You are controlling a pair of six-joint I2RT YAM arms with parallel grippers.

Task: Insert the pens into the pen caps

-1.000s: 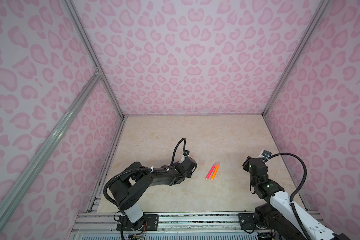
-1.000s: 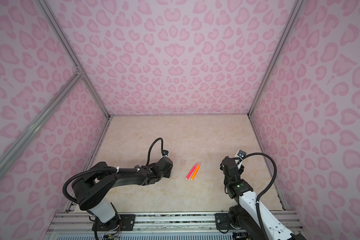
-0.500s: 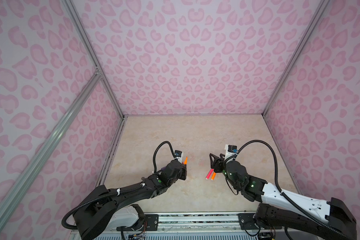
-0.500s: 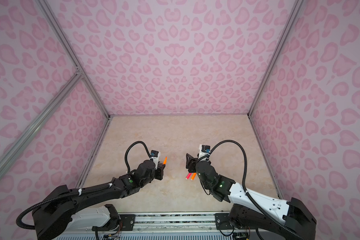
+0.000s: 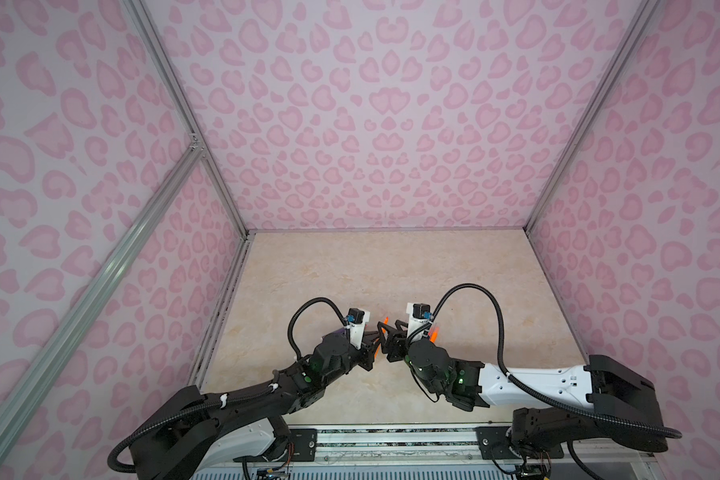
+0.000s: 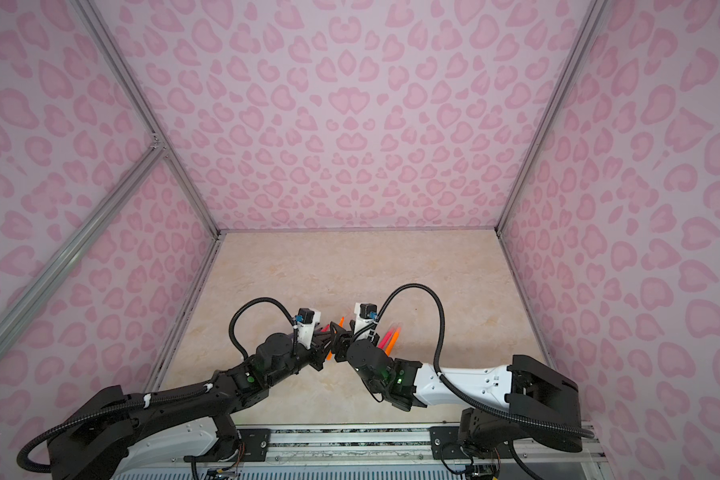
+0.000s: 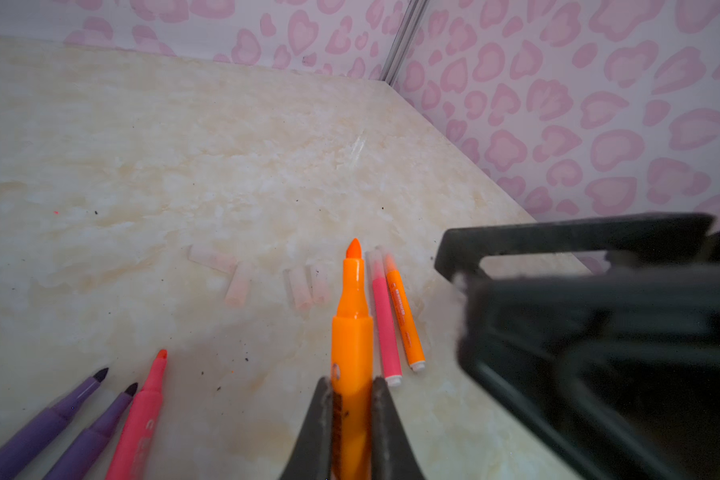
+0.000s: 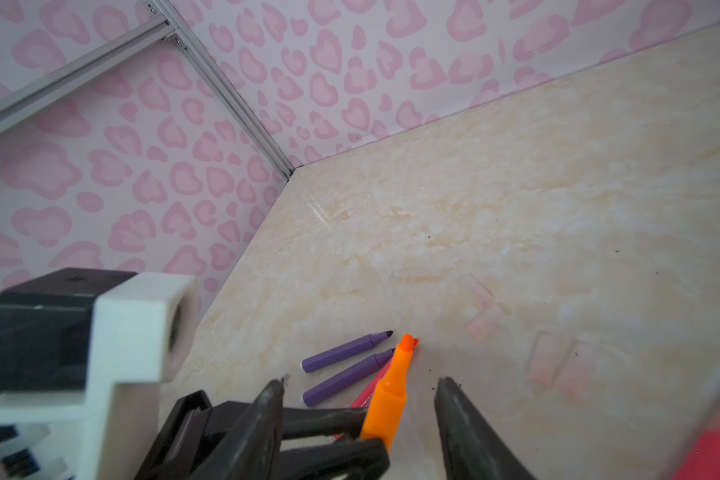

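- The left gripper (image 7: 352, 419) is pinched tight on the barrel of a slim bright-orange felt-tip pen (image 7: 352, 332). The pen juts out past the gripper's dark fingers (image 7: 316, 419), above the beige marbled tabletop (image 7: 225, 145), with its tapered tip bare.
- The right gripper (image 8: 362, 382) faces it with its jaws spread. The orange pen's tip end sits in the gap between them, and the right wrist view shows it touching neither finger.
- In both top views the two grippers meet nose to nose near the front middle of the table.
- Four short clear plastic pen caps lie loose on the table beyond the held pen. Two angled caps (image 7: 238, 286) meet end to end, and two parallel caps (image 7: 300, 286) lie side by side near them.
- A capped pink-red pen (image 7: 385, 328) and a capped orange pen (image 7: 404, 320) lie flat and parallel, just beside each other, close to the right gripper. Their tip ends look covered by pale caps, though that part is blurred.
- Two purple pens (image 8: 346, 351) and a bare-tipped pink-red pen (image 7: 142, 415) lie side by side on the left arm's side, all uncapped.
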